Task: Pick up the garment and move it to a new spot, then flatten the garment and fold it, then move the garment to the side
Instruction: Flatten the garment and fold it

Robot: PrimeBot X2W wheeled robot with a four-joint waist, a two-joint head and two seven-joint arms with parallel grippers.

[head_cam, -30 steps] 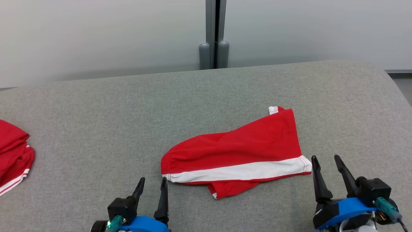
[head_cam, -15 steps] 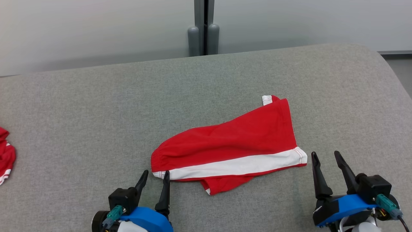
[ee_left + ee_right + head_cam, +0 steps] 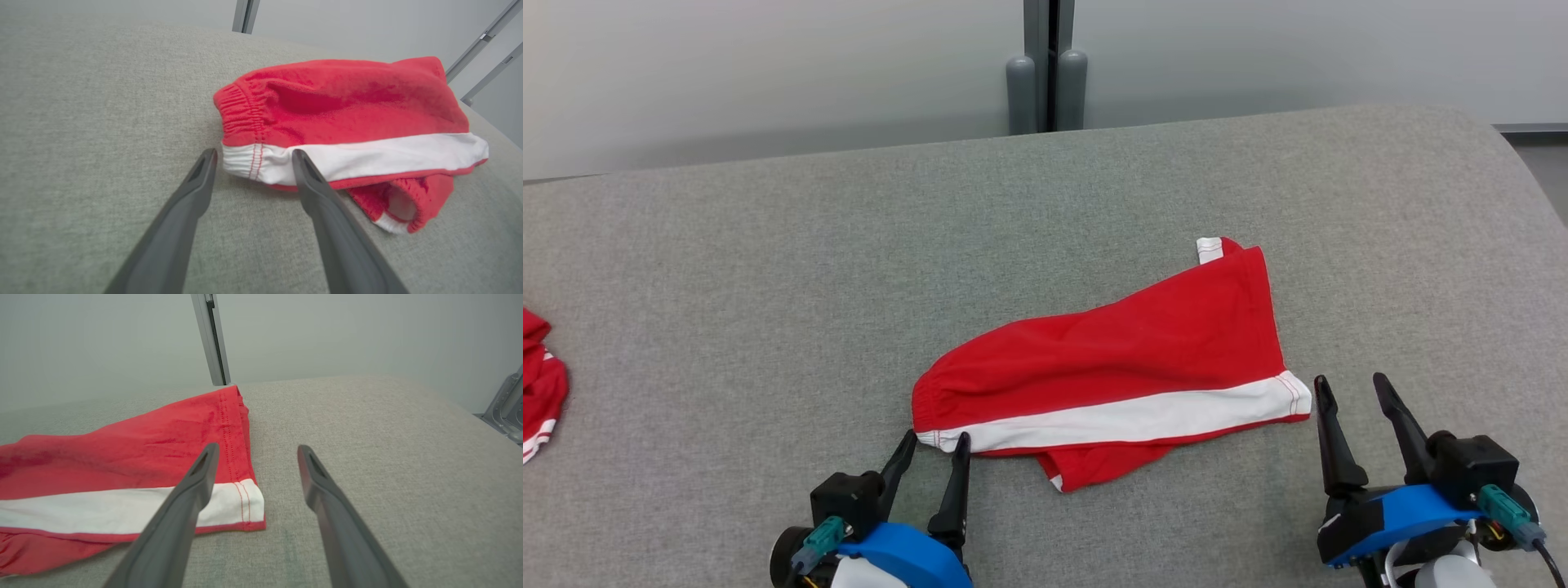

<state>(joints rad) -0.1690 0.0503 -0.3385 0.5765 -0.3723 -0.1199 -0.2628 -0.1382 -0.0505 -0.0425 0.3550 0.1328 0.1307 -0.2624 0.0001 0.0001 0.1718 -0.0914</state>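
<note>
Shorts of soft red-and-white cloth (image 3: 1111,376) lay central on grey upholstery (image 3: 768,269); we judged them limp and light. Our left gripper (image 3: 936,436) gaped at their 7 o'clock waistband corner, right gripper (image 3: 1349,379) at the 4 o'clock hem, both empty

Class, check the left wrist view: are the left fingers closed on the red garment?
No, the left gripper has its fingers wide apart; the garment lies ungripped at their tips.

Garment (image 3: 1111,359) looks like soft matt knit cloth with a gathered elastic waistband, the worktop (image 3: 768,286) is coarse grey woven fabric, and the left gripper (image 3: 937,438) and right gripper (image 3: 1349,380) are smooth matt dark plastic.
</note>
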